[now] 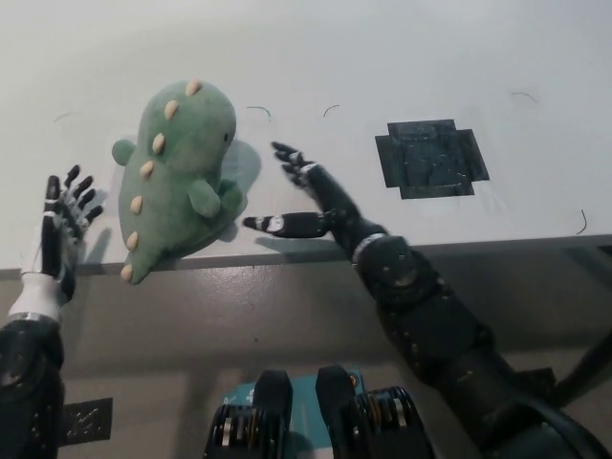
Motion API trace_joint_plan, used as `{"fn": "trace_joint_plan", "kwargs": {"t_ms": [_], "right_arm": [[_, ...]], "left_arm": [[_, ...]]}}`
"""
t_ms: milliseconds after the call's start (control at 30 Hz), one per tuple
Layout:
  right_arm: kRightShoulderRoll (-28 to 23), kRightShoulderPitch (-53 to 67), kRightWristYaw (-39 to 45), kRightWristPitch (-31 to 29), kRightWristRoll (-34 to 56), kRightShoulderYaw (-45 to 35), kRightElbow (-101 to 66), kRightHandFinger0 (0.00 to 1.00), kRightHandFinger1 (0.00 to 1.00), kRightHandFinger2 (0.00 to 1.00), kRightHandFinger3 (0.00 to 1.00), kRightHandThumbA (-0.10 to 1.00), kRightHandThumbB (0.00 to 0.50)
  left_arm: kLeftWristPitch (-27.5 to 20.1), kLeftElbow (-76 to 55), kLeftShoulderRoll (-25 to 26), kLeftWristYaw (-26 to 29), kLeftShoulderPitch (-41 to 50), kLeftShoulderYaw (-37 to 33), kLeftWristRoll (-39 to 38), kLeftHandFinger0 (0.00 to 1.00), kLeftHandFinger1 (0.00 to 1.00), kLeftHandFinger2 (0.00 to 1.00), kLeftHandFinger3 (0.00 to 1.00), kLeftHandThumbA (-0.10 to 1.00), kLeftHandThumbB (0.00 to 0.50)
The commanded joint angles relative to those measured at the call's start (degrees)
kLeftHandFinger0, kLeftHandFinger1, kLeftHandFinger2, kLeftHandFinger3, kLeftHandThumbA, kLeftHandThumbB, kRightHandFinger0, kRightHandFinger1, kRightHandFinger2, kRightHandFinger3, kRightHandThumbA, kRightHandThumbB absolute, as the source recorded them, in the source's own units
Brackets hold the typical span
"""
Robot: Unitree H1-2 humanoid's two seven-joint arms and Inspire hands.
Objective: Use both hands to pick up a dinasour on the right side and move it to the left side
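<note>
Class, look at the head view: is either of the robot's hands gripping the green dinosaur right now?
No. The left hand and right hand are both open, each apart from the dinosaur, which sits on the table.

Green plush dinosaur with cream spikes [179,177] on white table [382,57] edge | white left hand [59,229] open, apart | black right hand [306,196] open, apart
</note>
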Motion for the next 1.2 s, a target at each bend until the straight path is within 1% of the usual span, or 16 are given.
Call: {"fn": "trace_joint_plan", "kwargs": {"t_ms": [0,33,133,200,333,367,500,533,600,633,733,767,833,900,1067,1167], "right_arm": [[-2.0,1.8,2.6,-1.1,-1.0,-1.3,-5.9,1.0,1.0,1.0,1.0,1.0,0.127],[-2.8,2.8,2.7,-1.0,-1.7,-1.1,-7.6,1.0,1.0,1.0,1.0,1.0,0.141],[-4.1,4.7,3.5,0.3,-2.0,-1.1,-11.5,1.0,1.0,1.0,1.0,1.0,0.145],[-5.3,7.4,4.4,1.5,-1.9,-1.0,-16.1,1.0,1.0,1.0,1.0,1.0,0.135],[-7.0,12.1,6.4,2.5,-0.3,-1.9,-23.2,1.0,1.0,1.0,1.0,1.0,0.126],[-7.4,13.2,7.1,2.6,0.4,-2.3,-24.7,1.0,1.0,1.0,1.0,1.0,0.138],[-9.7,18.8,8.6,1.1,1.5,-3.8,-30.4,1.0,1.0,1.0,1.0,1.0,0.192],[-10.1,20.1,8.7,0.2,1.6,-4.3,-31.2,1.0,1.0,1.0,1.0,1.0,0.191],[-10.7,21.4,8.4,-0.7,0.9,-4.5,-32.0,1.0,1.0,1.0,1.0,1.0,0.189],[-11.6,23.2,8.7,-1.2,1.1,-5.0,-33.3,1.0,1.0,1.0,1.0,1.0,0.187],[-12.6,25.9,8.7,-2.1,0.5,-5.7,-35.3,1.0,1.0,1.0,1.0,1.0,0.184],[-12.9,26.8,8.9,-2.4,1.0,-6.2,-36.1,1.0,1.0,1.0,1.0,1.0,0.184],[-13.7,29.2,9.0,-1.7,1.3,-7.0,-38.6,1.0,1.0,1.0,1.0,1.0,0.207],[-14.4,31.1,9.6,-2.0,2.2,-7.8,-40.4,1.0,1.0,1.0,1.0,1.0,0.193],[-17.0,37.0,10.4,-9.0,2.4,-9.9,-42.5,1.0,1.0,1.0,1.0,1.0,0.146],[-17.5,38.8,10.7,-10.3,2.9,-10.6,-43.2,1.0,1.0,1.0,1.0,1.0,0.165]], "left_arm": [[-0.2,-2.3,2.0,-0.5,4.0,0.3,1.0,1.0,1.0,1.0,1.0,1.0,0.188],[-0.4,-3.2,2.1,-1.0,4.7,0.3,0.8,1.0,1.0,1.0,1.0,1.0,0.222],[0.8,-5.2,2.3,-1.2,6.0,0.4,0.4,1.0,1.0,1.0,1.0,1.0,0.21],[1.8,-7.9,2.0,-1.1,8.1,0.7,-0.1,1.0,1.0,1.0,1.0,1.0,0.173],[3.5,-13.1,1.4,-1.8,12.5,1.6,-2.3,1.0,1.0,1.0,1.0,1.0,0.204],[3.4,-14.1,1.3,-1.9,13.3,1.6,-2.4,1.0,1.0,1.0,1.0,1.0,0.186],[3.3,-20.3,-0.5,-1.1,18.5,1.7,-3.0,1.0,1.0,1.0,1.0,1.0,0.152],[3.3,-21.9,-0.9,-1.0,19.6,1.5,-2.9,1.0,1.0,1.0,1.0,1.0,0.133],[3.7,-23.3,-1.4,-1.0,20.5,1.3,-2.9,1.0,1.0,1.0,1.0,1.0,0.161],[3.7,-25.0,-1.9,-1.1,22.2,0.7,-2.4,1.0,1.0,1.0,1.0,1.0,0.132],[2.3,-25.0,-2.9,-1.4,24.0,0.4,-1.9,1.0,1.0,1.0,1.0,1.0,0.141],[1.1,-24.7,-3.2,-1.6,24.4,0.2,-1.7,1.0,1.0,1.0,1.0,1.0,0.12],[0.3,-25.2,-4.1,-2.6,25.6,-0.1,-2.9,1.0,1.0,1.0,1.0,1.0,0.126],[0.1,-26.1,-4.6,-3.2,26.7,-0.3,-3.2,1.0,1.0,1.0,1.0,1.0,0.168],[-1.5,-30.8,-6.5,-3.8,31.2,-1.8,-2.1,1.0,1.0,1.0,1.0,1.0,0.146],[-1.8,-32.1,-7.3,-3.7,32.4,-2.3,-1.9,1.0,1.0,1.0,1.0,1.0,0.16]]}}
